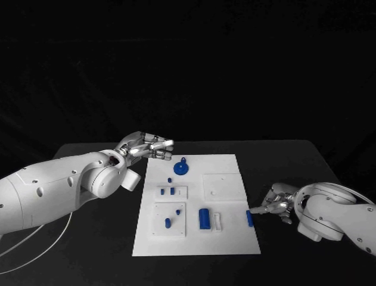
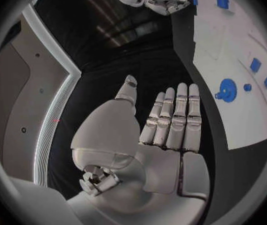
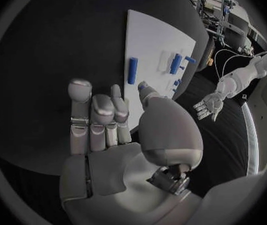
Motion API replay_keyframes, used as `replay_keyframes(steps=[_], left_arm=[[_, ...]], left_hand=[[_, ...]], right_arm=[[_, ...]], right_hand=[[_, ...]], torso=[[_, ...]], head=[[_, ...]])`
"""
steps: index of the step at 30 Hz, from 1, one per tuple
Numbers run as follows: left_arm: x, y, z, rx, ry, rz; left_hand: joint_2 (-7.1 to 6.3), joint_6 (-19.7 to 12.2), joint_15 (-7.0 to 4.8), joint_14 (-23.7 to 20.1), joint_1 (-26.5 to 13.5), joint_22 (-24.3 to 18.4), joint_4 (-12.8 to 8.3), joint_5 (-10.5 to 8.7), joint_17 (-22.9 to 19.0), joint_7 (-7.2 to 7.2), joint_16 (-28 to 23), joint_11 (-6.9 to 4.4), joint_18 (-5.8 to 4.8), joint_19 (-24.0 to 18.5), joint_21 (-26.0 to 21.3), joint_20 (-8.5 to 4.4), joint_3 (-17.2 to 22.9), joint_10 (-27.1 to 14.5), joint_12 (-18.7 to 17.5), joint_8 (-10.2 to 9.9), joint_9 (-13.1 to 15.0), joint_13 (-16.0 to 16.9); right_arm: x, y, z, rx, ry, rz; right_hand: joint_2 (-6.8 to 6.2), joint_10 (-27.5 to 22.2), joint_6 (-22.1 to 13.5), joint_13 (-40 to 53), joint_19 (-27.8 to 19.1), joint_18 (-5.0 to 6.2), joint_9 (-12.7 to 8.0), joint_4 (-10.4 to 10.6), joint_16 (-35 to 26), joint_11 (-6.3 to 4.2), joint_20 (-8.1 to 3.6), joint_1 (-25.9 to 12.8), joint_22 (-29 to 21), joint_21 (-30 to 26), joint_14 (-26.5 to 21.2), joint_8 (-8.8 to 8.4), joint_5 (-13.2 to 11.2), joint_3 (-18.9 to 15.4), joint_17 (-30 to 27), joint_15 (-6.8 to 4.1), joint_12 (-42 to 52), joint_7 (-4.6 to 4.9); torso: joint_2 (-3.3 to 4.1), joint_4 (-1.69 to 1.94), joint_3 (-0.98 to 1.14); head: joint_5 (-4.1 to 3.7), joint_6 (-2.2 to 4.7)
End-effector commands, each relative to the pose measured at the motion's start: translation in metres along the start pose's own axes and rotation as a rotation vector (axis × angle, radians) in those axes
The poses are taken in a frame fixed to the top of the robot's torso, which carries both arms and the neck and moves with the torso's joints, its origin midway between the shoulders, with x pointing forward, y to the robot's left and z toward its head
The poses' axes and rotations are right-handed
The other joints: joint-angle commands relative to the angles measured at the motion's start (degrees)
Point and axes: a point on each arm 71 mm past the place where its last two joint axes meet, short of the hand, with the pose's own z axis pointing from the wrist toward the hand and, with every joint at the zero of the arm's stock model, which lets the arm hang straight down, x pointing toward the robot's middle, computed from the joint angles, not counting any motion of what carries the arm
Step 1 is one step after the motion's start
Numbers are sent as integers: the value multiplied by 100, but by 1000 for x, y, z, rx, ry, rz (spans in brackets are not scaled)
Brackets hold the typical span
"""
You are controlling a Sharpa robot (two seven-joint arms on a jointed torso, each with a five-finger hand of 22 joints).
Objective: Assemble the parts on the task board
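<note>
The white task board point(image 1: 226, 238) lies in the middle of the black table. Several blue parts are on it: a round disc with a knob point(image 1: 181, 168), a cylinder point(image 1: 204, 218) and another cylinder point(image 1: 249, 218) near the board's right edge. My left hand point(image 1: 149, 147) hovers over the table just off the board's far left corner, fingers straight and holding nothing point(image 2: 165, 120). My right hand point(image 1: 276, 205) is low beside the board's right edge, its fingers stretched toward the edge cylinder point(image 3: 132, 70) but a little apart from it, with nothing in its palm point(image 3: 108, 125).
Raised white blocks point(image 1: 222, 185) stand on the board, two of them with small blue pegs point(image 1: 167, 192). Bare black table point(image 1: 93, 250) surrounds the board on all sides.
</note>
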Motion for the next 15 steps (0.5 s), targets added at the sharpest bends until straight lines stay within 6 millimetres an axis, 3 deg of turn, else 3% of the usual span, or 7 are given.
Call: replay_keyframes(steps=[1,11,15], left_arm=[[2,-1,0,13,7,-7],[3,1,0,9,13,-9],[3,1,0,7,15,-10]], left_hand=[[48,22,-11,32,19,5,-37,3,3,8,-14,-12,71,-17,17,-15,-21,47,-9,24,3,10],[53,28,-12,32,13,4,-34,2,3,5,-14,-14,69,-18,15,-15,-25,58,-9,26,3,9],[53,28,-12,32,13,4,-34,2,3,5,-14,-14,69,-18,15,-15,-25,58,-9,26,3,9]], right_arm=[[10,0,2,32,54,-31],[30,9,7,22,76,-27],[34,11,11,27,68,-51]], right_hand=[[86,-19,-22,-7,265,42,26,94,-38,10,14,-10,-9,-42,-10,-21,-34,-226,0,35,-29,-24],[165,-18,-55,2,268,50,42,38,-31,14,15,-26,-12,-48,-6,-22,11,-277,9,36,-15,-18],[328,-20,-24,-2,267,52,60,-208,-29,10,17,-47,-16,-45,-5,-23,14,-177,10,34,-16,-23]], torso=[[5,16,-7],[5,6,-12],[3,6,-14]], head=[[-38,-9],[-16,-24],[-15,-25]])
